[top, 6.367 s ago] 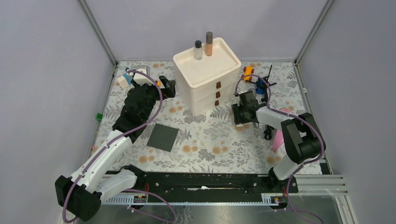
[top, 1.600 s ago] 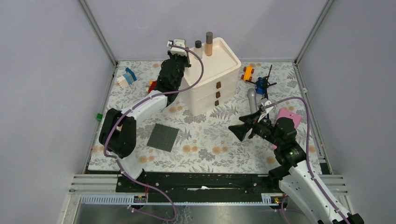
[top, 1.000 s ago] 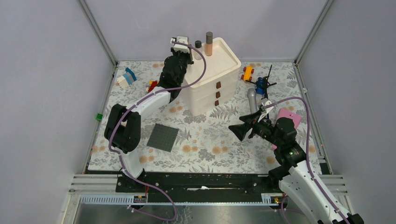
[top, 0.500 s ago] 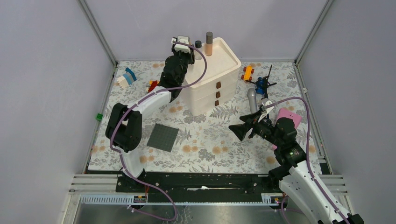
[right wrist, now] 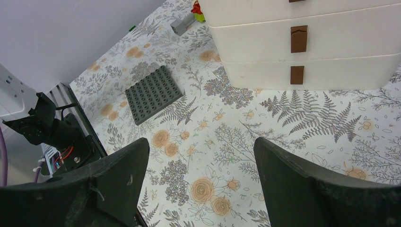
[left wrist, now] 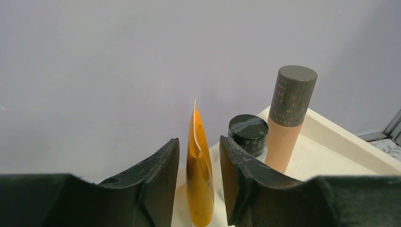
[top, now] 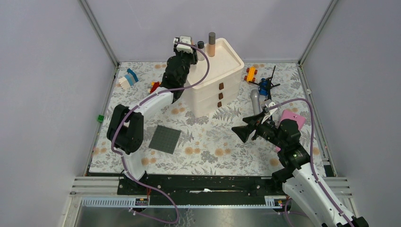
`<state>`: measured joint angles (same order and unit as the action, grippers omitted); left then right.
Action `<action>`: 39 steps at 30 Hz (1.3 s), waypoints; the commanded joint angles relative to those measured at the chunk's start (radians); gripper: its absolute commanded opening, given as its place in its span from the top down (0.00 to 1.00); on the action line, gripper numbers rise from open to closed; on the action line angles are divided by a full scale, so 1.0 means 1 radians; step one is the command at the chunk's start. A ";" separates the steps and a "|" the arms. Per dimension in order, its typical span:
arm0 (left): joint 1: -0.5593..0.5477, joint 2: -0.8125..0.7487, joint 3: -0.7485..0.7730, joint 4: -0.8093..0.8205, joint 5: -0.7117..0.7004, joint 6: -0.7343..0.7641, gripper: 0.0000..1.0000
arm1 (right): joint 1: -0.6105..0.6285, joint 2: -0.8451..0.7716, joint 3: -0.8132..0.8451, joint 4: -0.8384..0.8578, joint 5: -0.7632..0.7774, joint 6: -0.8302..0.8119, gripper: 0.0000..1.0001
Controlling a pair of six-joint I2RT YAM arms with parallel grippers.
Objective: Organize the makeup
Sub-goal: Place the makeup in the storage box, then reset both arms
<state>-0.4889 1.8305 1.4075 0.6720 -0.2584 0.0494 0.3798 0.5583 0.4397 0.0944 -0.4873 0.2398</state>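
An orange tube (left wrist: 199,175) stands upright on the top tray (top: 226,60) of the white drawer unit. My left gripper (left wrist: 198,146) straddles it, open, with a gap on each side of the tube. Just beyond it stand a black-capped clear bottle (left wrist: 248,135) and a dark-capped beige tube (left wrist: 288,118). A silver-grey tube (top: 256,101) lies on the floral table to the right of the drawers. My right gripper (top: 239,133) hovers open over the table's middle right, nothing between its fingers.
A grey baseplate (top: 165,139) lies left of centre. Blue-and-white bricks (top: 128,78), a red brick (top: 154,86) and a green brick (top: 100,118) sit at the left. An orange toy car (top: 251,73), a blue toy with thin dark sticks (top: 265,85) and a pink object (top: 291,118) are on the right.
The left jaws have parted from the orange tube, which now stands free on the tray. The right arm has risen and moved aside.
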 commanded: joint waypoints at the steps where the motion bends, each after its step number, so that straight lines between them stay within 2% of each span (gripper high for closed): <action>1: 0.007 -0.021 0.058 0.042 0.007 0.014 0.58 | 0.006 -0.005 0.007 0.024 0.004 -0.007 0.12; 10: 0.007 -0.049 0.079 0.034 0.015 0.024 0.57 | 0.007 -0.011 0.010 0.020 0.001 -0.003 0.12; 16: 0.007 -0.069 0.101 0.032 0.015 0.018 0.50 | 0.008 -0.014 0.012 0.016 0.001 0.000 0.12; 24: 0.007 -0.112 0.136 0.002 0.011 0.030 0.48 | 0.007 -0.020 0.008 0.021 0.001 0.003 0.12; 30: 0.007 -0.171 0.175 -0.043 0.009 0.031 0.46 | 0.007 0.003 0.029 -0.005 0.071 0.009 0.08; 32: 0.006 -0.197 0.206 -0.104 0.009 0.016 0.44 | 0.007 0.023 0.054 -0.033 0.159 0.042 0.06; 34: 0.006 -0.227 0.255 -0.232 -0.007 -0.028 0.42 | 0.007 0.069 0.095 -0.080 0.222 0.051 0.03; 37: 0.004 -0.311 0.257 -0.396 -0.075 -0.122 0.26 | 0.007 0.164 0.175 -0.199 0.350 0.085 0.00; 39: 0.004 -0.408 0.185 -0.455 -0.102 -0.188 0.19 | 0.007 0.233 0.229 -0.249 0.403 0.110 0.00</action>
<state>-0.4892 1.6001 1.6184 0.3725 -0.2855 -0.0059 0.3798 0.7010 0.5526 -0.0433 -0.2604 0.2939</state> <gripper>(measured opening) 0.758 0.993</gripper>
